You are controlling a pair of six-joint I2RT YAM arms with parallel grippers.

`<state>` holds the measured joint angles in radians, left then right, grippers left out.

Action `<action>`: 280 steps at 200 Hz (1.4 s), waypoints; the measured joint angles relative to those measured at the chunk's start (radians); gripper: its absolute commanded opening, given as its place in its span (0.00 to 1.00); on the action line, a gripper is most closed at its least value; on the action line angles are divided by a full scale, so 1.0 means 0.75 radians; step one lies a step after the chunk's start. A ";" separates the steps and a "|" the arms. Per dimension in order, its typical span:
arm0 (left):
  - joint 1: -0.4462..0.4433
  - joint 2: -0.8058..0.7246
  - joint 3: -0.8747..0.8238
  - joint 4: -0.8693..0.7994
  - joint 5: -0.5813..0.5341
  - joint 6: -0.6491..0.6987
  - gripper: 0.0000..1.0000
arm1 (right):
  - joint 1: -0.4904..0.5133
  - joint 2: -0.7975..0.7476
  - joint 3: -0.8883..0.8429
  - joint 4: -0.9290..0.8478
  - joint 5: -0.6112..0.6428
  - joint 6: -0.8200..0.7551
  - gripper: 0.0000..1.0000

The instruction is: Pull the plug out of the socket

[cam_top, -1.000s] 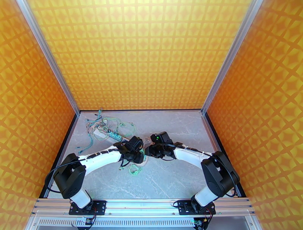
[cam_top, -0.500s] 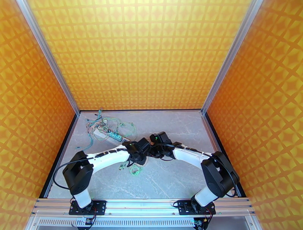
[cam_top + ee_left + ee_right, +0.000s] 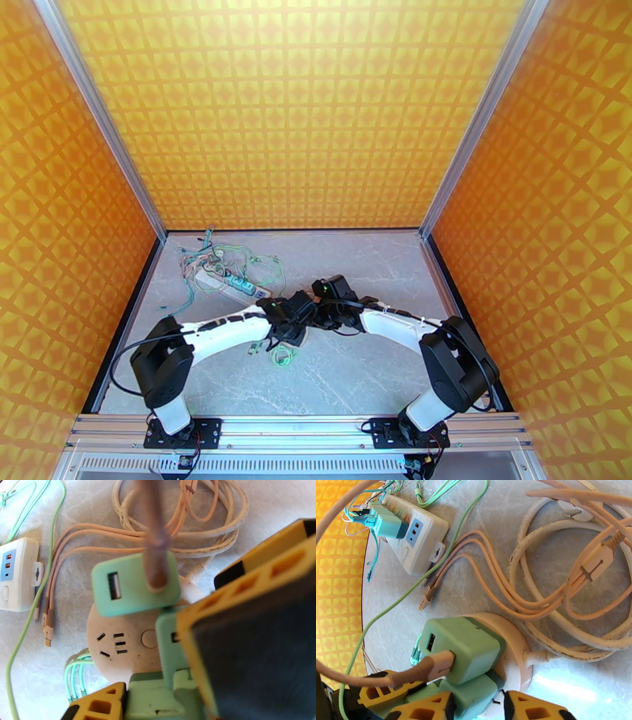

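Many loose cables (image 3: 592,565) beside socket (image 3: 513,638), plug (image 3: 154,697)

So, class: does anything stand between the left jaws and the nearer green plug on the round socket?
Nothing visible does: the left gripper has its jaws either side of the nearer green plug on the round socket.

Looks like a robotics lab test cell. Boxed in on three sides by orange diamond-patterned wall panels (image 3: 292,110) in silver aluminium frame posts (image 3: 99,118). Grey marble-look table (image 3: 355,371) inside, with two white-and-black robot arms (image 3: 221,328) bolted to a slotted metal rail (image 3: 292,430).
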<state>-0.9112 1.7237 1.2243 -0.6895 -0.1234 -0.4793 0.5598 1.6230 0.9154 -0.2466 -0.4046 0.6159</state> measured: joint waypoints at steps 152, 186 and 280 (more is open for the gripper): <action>0.085 -0.220 -0.104 0.130 0.183 -0.053 0.05 | 0.005 -0.001 0.003 -0.002 0.013 0.000 0.38; 0.149 -0.365 -0.166 0.104 0.168 -0.060 0.06 | 0.006 -0.002 0.003 -0.002 0.017 0.000 0.38; 0.391 -0.748 -0.377 -0.019 0.149 -0.094 0.08 | 0.022 0.001 0.033 -0.044 0.059 0.000 0.41</action>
<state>-0.6182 1.1629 0.9413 -0.7036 -0.0116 -0.5499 0.5766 1.6234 0.9401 -0.2794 -0.3603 0.6159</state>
